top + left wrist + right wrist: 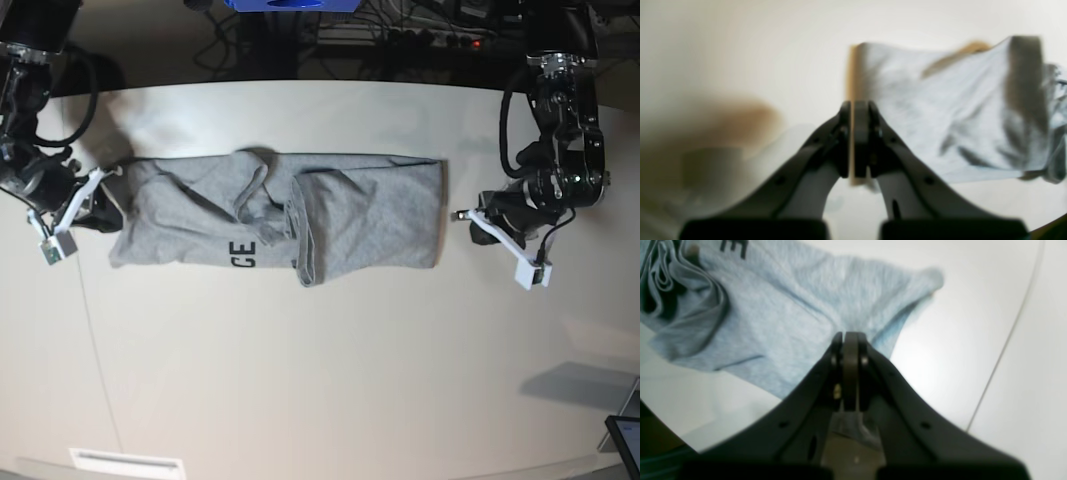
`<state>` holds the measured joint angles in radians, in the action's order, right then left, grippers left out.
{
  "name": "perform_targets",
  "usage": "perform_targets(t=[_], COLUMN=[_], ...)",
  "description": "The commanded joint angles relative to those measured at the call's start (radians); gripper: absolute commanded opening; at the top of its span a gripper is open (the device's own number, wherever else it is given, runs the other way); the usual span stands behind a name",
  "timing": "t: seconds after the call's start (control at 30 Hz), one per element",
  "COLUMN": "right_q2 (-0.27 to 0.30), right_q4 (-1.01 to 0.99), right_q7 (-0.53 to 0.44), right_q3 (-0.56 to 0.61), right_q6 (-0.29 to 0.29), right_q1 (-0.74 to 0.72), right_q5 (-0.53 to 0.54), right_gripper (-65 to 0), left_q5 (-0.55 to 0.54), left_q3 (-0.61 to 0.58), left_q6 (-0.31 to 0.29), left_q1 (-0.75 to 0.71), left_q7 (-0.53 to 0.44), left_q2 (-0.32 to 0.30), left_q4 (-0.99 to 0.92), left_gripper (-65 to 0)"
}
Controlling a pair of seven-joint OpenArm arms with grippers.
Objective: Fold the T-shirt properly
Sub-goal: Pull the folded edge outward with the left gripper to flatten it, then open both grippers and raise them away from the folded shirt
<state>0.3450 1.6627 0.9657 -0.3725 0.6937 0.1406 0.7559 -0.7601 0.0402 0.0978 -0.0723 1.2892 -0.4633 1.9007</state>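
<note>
- This looks like a robot lab or test room.
- A big pale desk (320, 380) fills most of the base view.
- Two robot arms are at the left edge (30, 150) and the right edge (560, 150) of the desk.
- Past the far edge of the desk lie many tangled dark cables (400, 30).
- A power strip with a small red light (478, 43) sits among them.
- Something blue (290, 5) shows past the far edge.
- A screen corner (625, 440) peeks in at the near right corner.
</note>
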Motion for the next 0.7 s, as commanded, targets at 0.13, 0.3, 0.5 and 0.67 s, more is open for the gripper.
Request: perform_targets(t=[0.13,0.3,0.5,0.67], right_q2=[0.016,-0.024,-0.021,-0.021], right_q4=[0.034,-0.022,-0.065,-0.065], right_q7=[-0.009,0.077,0.14,0.164], right_q3=[-0.01,-0.148,-0.251,-0.263], right_q6=[0.004,0.004,0.004,0.004], right_q1=[0.001,-0.019,-0.035,-0.034], right_q5=[0.021,0.023,0.021,0.021], right_gripper=[-64.9,-64.9,-64.7,-64.7], left_q5=[-0.002,-0.005,-0.008,-0.008], left_q3=[0.077,0.071,0.079,0.082], left_q6=[-0.008,-0.01,-0.057,-0.06], left_q1=[-0.054,-0.064,-0.056,-0.054], left_q7=[-0.012,-0.012,-0.015,-0.018], left_q2=[-0.073,-0.091,-0.055,-0.027], left_q4=[0.007,-0.054,-0.114,-0.111], left_gripper=[-65.0,-65.0,-51.4,-40.0])
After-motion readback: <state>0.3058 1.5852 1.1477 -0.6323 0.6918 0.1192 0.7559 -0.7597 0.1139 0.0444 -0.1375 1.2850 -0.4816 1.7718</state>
